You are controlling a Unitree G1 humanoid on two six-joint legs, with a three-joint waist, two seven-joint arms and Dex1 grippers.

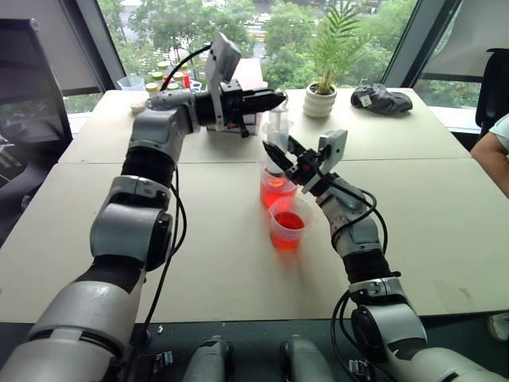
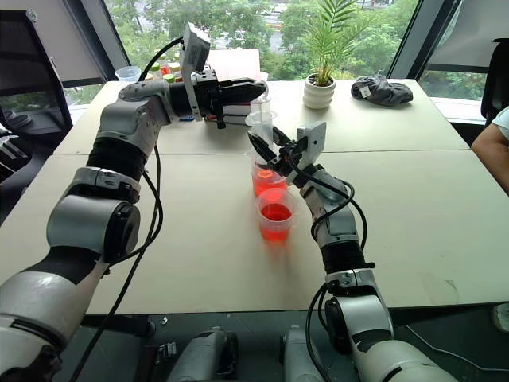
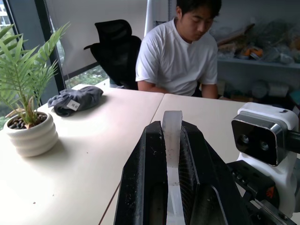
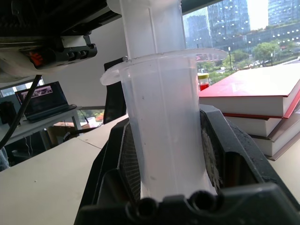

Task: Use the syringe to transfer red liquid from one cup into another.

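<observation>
The syringe (image 1: 277,127) stands upright with its lower end inside the taller cup (image 1: 276,191), which holds red liquid (image 1: 275,193). My right gripper (image 1: 277,154) is shut on the clear barrel (image 4: 163,117) just under its flange. My left gripper (image 1: 275,99) reaches in level from the left and is shut on the plunger top (image 3: 171,131), above the barrel. The shorter cup (image 1: 287,228) stands just in front of the taller one, apart from both grippers, and also holds red liquid (image 1: 288,221). The syringe's tip is hidden inside the taller cup.
A potted plant (image 1: 321,97) and a dark cloth (image 1: 380,99) sit at the back of the table. Stacked books (image 4: 255,101) lie behind the left arm. Small cups and bottles (image 1: 151,79) stand at the far left corner. A person (image 3: 178,51) sits at the table's right side.
</observation>
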